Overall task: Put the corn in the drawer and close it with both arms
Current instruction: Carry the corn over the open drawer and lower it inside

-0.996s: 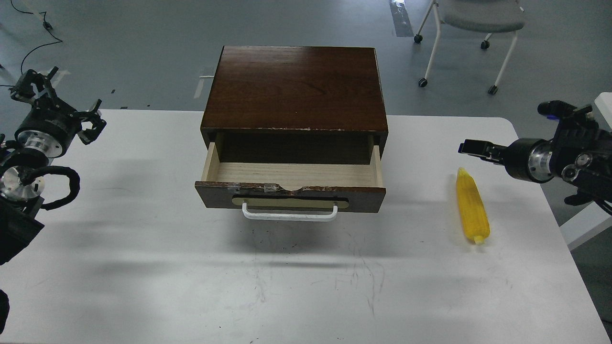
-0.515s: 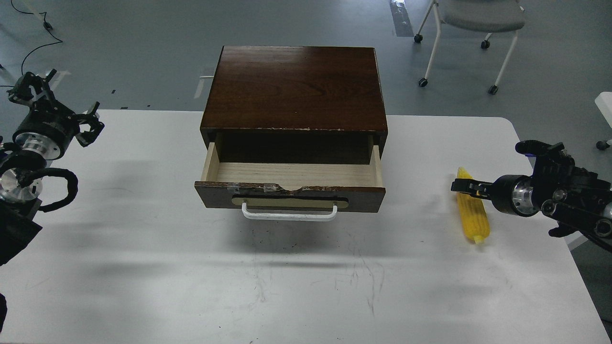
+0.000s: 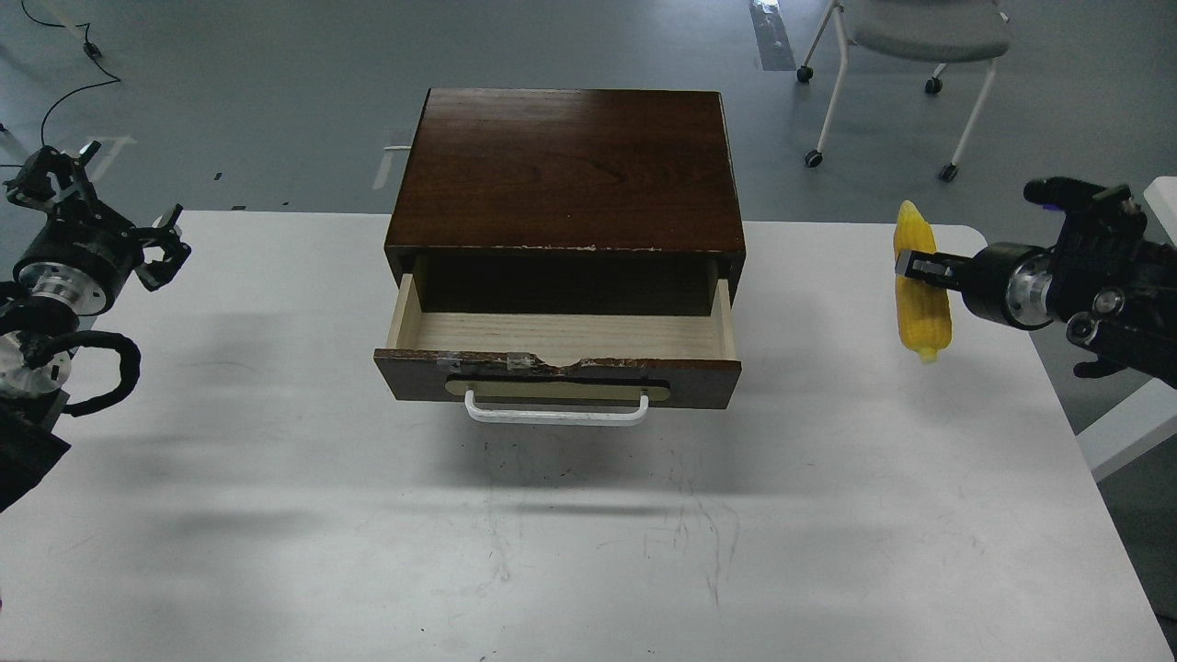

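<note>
The drawer [image 3: 557, 372] of the dark-brown cabinet stands pulled open, its pale wood inside empty, its white bar handle facing me. The yellow corn [image 3: 920, 285] hangs in the air to the right of the drawer, clear of the table. My right gripper [image 3: 915, 267] is shut on the middle of the corn, coming in from the right. My left gripper [image 3: 152, 248] is held over the table's far left edge, well away from the drawer; its fingers stand apart and hold nothing.
The white table [image 3: 588, 533] carries the cabinet [image 3: 570, 165] at its back middle. A grey wheeled chair [image 3: 906, 55] stands on the floor behind at the right. A white object shows at the right edge [image 3: 1136, 418].
My right gripper came down onto the corn lying on the table, closed on it and lifted it up and back. My left arm drifted slightly left.
</note>
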